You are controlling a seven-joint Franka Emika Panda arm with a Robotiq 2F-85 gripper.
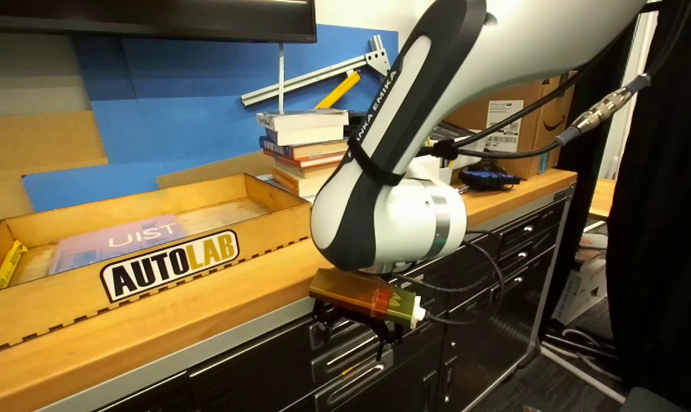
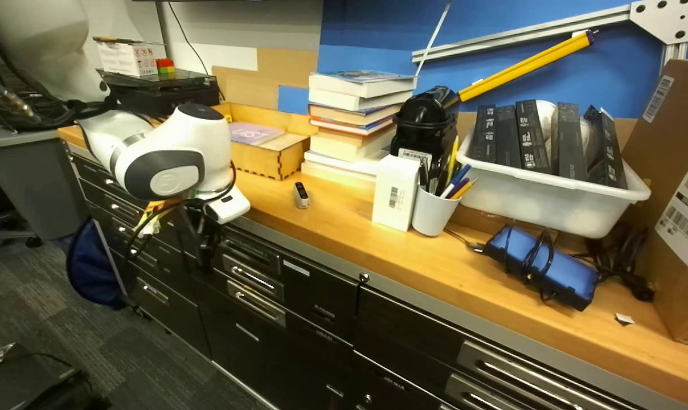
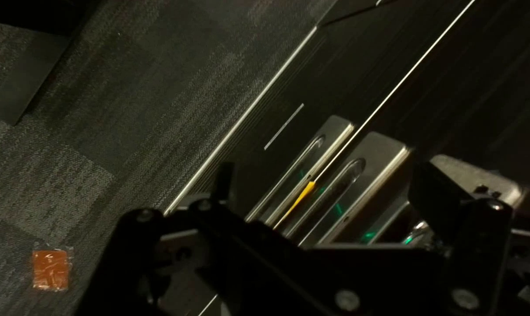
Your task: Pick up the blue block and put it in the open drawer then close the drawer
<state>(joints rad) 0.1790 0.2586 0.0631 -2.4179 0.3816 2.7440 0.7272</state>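
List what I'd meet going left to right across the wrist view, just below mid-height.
Carpet, one claw finger, a drawer handle, a yellow sliver, a second handle, the other claw finger, then a metal plate showing past it.

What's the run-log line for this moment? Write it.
gripper: open, nothing held | cabinet drawers near it: appear shut | blue block: not visible | stage: cannot tell

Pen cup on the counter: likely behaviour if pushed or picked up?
The pen cup may tip easily, since pens rise above its rim and it narrows toward its base. Being round, it could roll once over. The smooth-looking surface might be slippery.
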